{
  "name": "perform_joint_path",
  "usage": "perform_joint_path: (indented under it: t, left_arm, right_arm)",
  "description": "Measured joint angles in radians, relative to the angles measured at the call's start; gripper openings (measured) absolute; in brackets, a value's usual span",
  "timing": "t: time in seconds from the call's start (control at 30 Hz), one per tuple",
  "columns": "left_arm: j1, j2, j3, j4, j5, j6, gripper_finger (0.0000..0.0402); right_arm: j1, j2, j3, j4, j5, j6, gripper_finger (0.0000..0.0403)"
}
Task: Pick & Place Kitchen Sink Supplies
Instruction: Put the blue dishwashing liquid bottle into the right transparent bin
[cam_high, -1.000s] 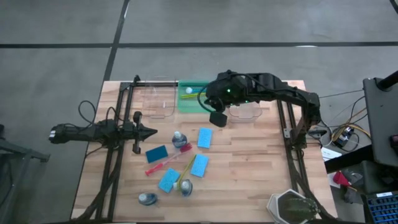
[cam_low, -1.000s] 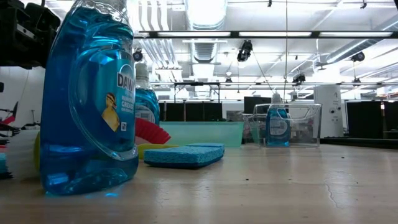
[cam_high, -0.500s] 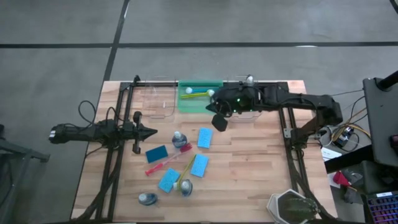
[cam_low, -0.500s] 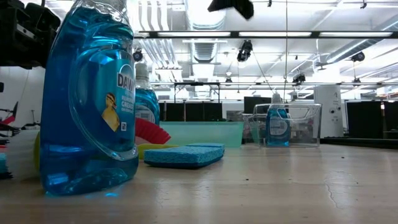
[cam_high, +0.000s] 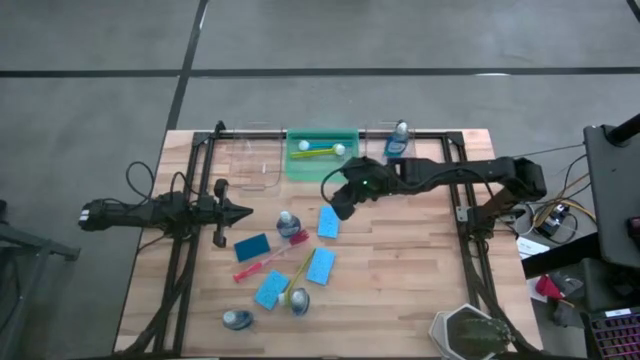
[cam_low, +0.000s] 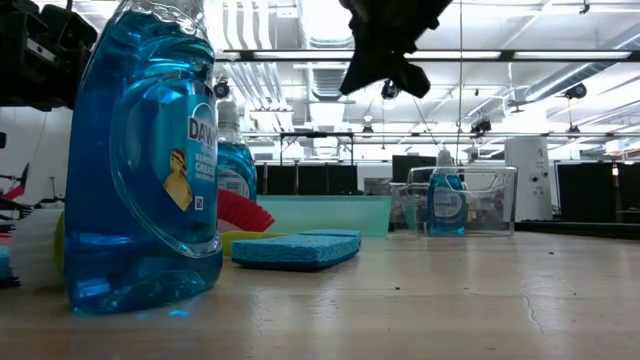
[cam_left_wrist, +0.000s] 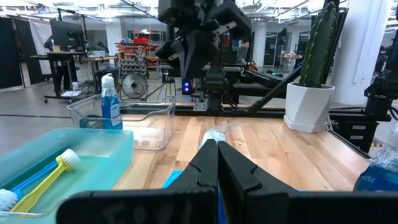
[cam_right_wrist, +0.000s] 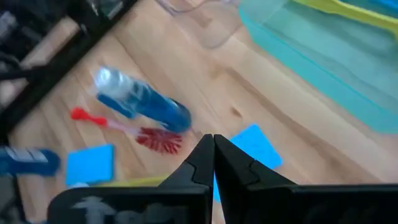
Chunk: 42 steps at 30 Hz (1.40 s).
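Observation:
Several flat blue sponges lie on the wood, one (cam_high: 329, 221) just below my right gripper (cam_high: 342, 205), others nearer (cam_high: 320, 266) (cam_high: 252, 246). A blue-liquid bottle (cam_high: 290, 224) stands upright beside a red brush (cam_high: 265, 262) and a yellow brush (cam_high: 298, 270). Two more bottles (cam_high: 299, 300) (cam_high: 238, 320) sit near the front edge. My right gripper (cam_right_wrist: 213, 140) hangs shut above the sponge (cam_right_wrist: 255, 146), touching nothing. My left gripper (cam_high: 240, 212) waits shut at the table's left, empty.
A green bin (cam_high: 322, 158) at the far edge holds a yellow and a blue brush. To its right, a clear bin (cam_high: 400, 165) holds an upright bottle (cam_high: 398, 140); another clear bin (cam_high: 255, 160) stands to its left. Bare wood lies to the right of the supplies.
My right gripper has come away from the bins at the far edge, moving down and toward the near-left, over the blue sponge; it has dropped into the top of the low view. The bottle in the right clear bin now shows from above.

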Motion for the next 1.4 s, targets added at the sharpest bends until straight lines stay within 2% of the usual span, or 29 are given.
perform_joint_path:
  t: [0.17,0.4,0.6,0.77,1.07,1.2,1.4]
  left_arm:
    - [0.000,0.000,0.000,0.000,0.000,0.000,0.0003]
    - [0.000,0.000,0.000,0.000,0.000,0.000,0.0003]
    - [0.000,0.000,0.000,0.000,0.000,0.000,0.0003]
    - [0.000,0.000,0.000,0.000,0.000,0.000,0.0003]
    - [0.000,0.000,0.000,0.000,0.000,0.000,0.0003]
    - [0.000,0.000,0.000,0.000,0.000,0.000,0.0003]
    - [0.000,0.001,0.000,0.000,0.000,0.000,0.0003]
  right_arm:
    - [-0.019,0.000,-0.010,0.111,0.002,0.031,0.0008]
    - [-0.020,0.000,-0.010,0.124,-0.001,0.020,0.0008]
    - [-0.010,0.017,0.000,0.191,-0.069,-0.076,0.0010]
    - [-0.012,0.070,0.043,0.203,-0.121,-0.152,0.0043]
    - [-0.011,0.232,0.260,0.182,-0.186,-0.279,0.0161]
    - [-0.011,0.321,0.410,0.126,-0.212,-0.368,0.0189]
    - [-0.008,0.482,0.659,-0.076,-0.265,-0.515,0.0217]
